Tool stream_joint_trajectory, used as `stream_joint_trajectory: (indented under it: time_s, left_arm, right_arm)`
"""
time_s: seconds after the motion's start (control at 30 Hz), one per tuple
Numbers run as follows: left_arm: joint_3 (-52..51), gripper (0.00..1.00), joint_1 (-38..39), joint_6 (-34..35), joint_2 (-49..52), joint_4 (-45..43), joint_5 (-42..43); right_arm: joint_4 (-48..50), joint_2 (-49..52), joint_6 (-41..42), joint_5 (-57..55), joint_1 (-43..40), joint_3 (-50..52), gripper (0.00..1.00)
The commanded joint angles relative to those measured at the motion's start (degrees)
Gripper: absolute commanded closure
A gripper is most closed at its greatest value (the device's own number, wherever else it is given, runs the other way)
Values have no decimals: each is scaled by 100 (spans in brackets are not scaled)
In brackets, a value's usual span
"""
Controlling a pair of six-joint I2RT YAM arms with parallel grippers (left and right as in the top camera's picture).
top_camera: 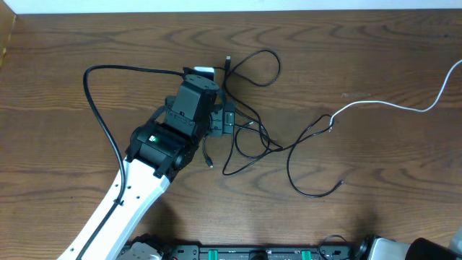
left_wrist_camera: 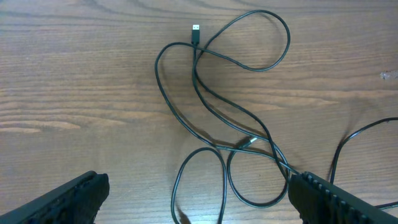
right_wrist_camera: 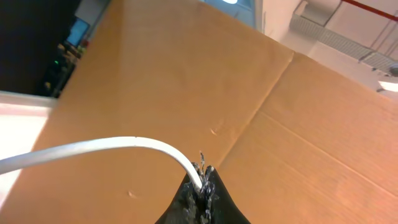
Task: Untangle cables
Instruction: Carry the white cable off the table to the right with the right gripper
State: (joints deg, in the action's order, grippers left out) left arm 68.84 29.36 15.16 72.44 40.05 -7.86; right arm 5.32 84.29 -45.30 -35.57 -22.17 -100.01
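Thin black cables point(top_camera: 249, 108) lie looped over one another on the wooden table point(top_camera: 375, 195) at its middle. My left gripper point(top_camera: 227, 120) hovers over their left side. In the left wrist view the black cables point(left_wrist_camera: 205, 93) cross in several loops, with a small plug end point(left_wrist_camera: 196, 28) at the top. The left gripper point(left_wrist_camera: 198, 196) is open wide, the loops lying on the table well below its fingers point(left_wrist_camera: 68, 196). A white cable point(top_camera: 390, 105) runs from the black tangle off the right edge. My right gripper point(right_wrist_camera: 204, 182), outside the overhead view, is shut on the white cable point(right_wrist_camera: 124, 144).
The left arm's own thick black cable point(top_camera: 101, 108) arcs over the table's left part. Robot base hardware point(top_camera: 253, 253) lines the front edge. A brown cardboard panel point(right_wrist_camera: 280, 124) fills the right wrist view behind the jaws.
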Motion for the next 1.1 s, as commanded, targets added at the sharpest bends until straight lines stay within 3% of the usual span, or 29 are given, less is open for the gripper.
stream_joint_trajectory:
  time_s: [0.0, 0.23, 0.37, 0.63, 1.07]
  left_arm:
    - [70, 3, 7, -31, 33, 2, -55]
    - [70, 3, 9, -33, 33, 2, -55]
    - [70, 3, 9, -33, 35, 2, -55]
    - [70, 3, 7, -33, 33, 2, -55]
    - [70, 3, 9, -33, 33, 2, -55]
  right_arm:
    - [-7, 22, -111, -101, -203, -66, 99]
    - [-20, 22, -291, -203, -922, -66, 99]
    - [-289, 22, 225, -83, -1241, -66, 99]
    - [-1342, 203, 1318, 1294, -1287, -66, 99]
    - [-2006, 898, 1565, 1539, -1320, -63, 99]
